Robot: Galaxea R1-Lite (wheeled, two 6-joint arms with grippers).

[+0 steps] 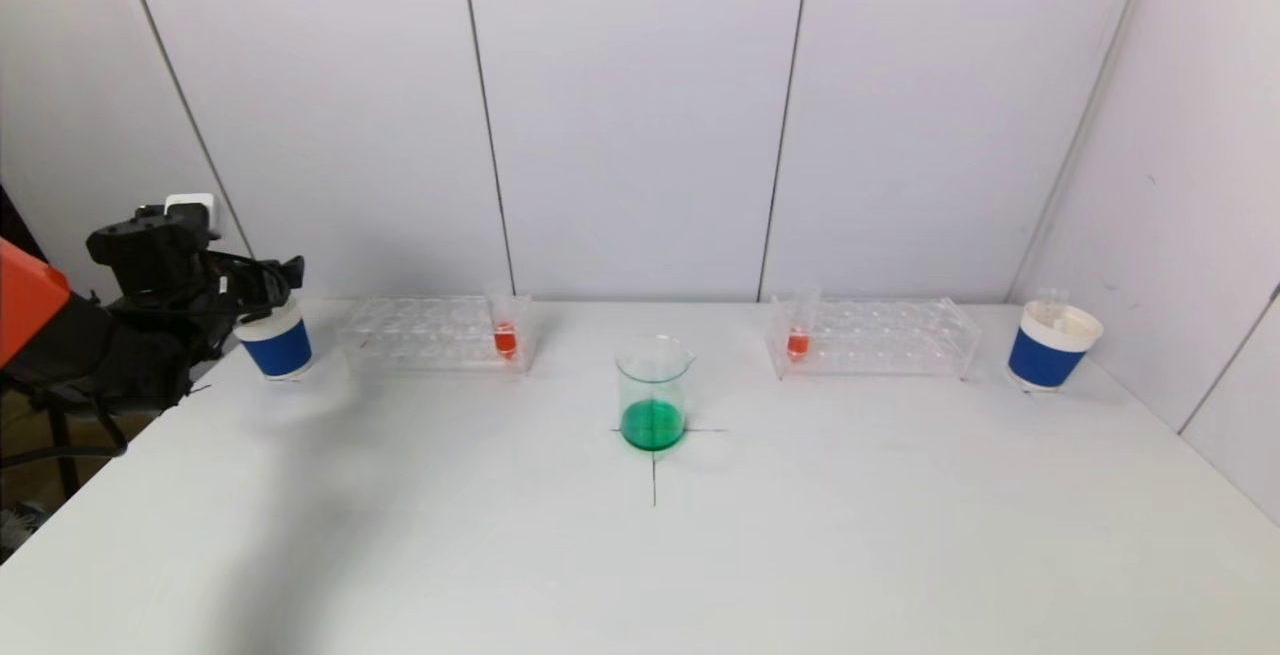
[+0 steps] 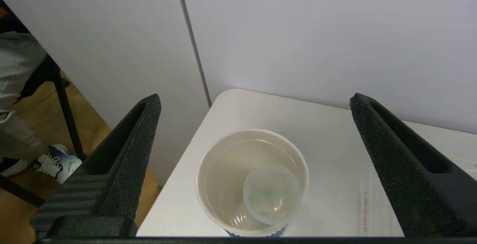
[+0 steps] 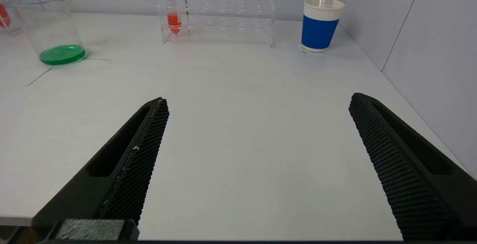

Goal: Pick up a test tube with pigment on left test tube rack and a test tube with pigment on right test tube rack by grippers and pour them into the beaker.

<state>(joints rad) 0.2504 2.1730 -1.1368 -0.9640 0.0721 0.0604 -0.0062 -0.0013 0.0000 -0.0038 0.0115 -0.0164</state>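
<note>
Our left gripper (image 2: 253, 132) hangs spread and empty over the cup (image 1: 275, 340) at the table's far left corner, an emptied tube (image 2: 272, 193) inside. The beaker (image 1: 653, 393) holds green liquid mid-table. Our right gripper (image 3: 257, 132) is spread, idle near the front edge. One red tube (image 1: 505, 320) in each rack remains.

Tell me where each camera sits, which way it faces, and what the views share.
Head view: high on the robot, looking forward and down over the table; the left gripper shows above the left cup.
Left wrist view: on the left arm, looking forward and down into that cup, which holds an empty tube; open fingers frame it.
Right wrist view: low over the near table, facing the right rack; open fingers show.
Shared: beaker and right rack appear in head and right wrist views.
</note>
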